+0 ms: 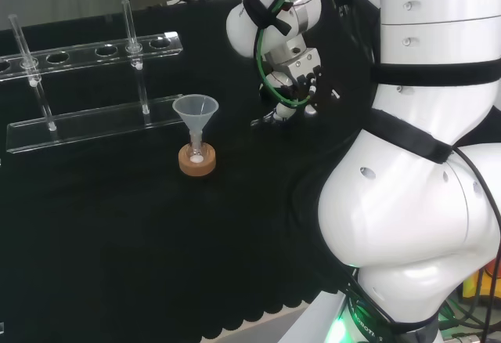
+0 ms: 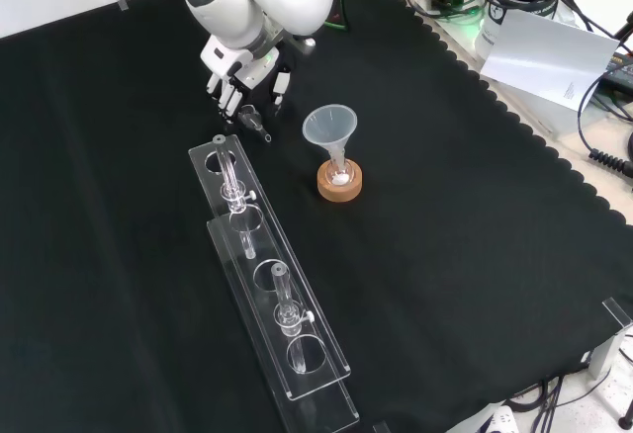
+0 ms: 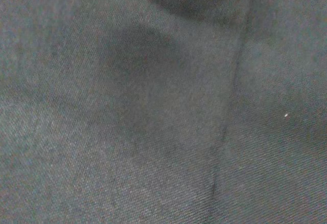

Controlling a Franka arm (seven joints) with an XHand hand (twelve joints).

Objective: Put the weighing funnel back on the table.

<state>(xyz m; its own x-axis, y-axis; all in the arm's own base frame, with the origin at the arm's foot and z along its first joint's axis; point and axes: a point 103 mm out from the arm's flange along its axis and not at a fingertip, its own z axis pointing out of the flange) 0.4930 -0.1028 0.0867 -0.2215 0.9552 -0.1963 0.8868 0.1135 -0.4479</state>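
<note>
Nearest me, seen from behind the base, stood the arm's own big white links. Past them the hand hung low over the black cloth. The wrist view gave the same cloth close up, with a soft shadow across the weave, so I judged the palm to be very near the bench.

From the front, the weighing funnel sat right at the tip of the hand, down at or almost on the cloth. It was just beside the far end of the clear rack and to the left of the big funnel, which stood in its small flask on the cork ring. I could not tell whether the hand gripped the little piece or only touched it, nor whether the piece rested fully on the cloth.

To my eye this was the setting-down step, close to its end. The next move would call for a clean release, if one was needed, with the piece settled flat. After that the hand should lift straight up, since a sideways pull might drag or roll so light a thing. The rack end and the big funnel stood near enough to be knocked.
</note>
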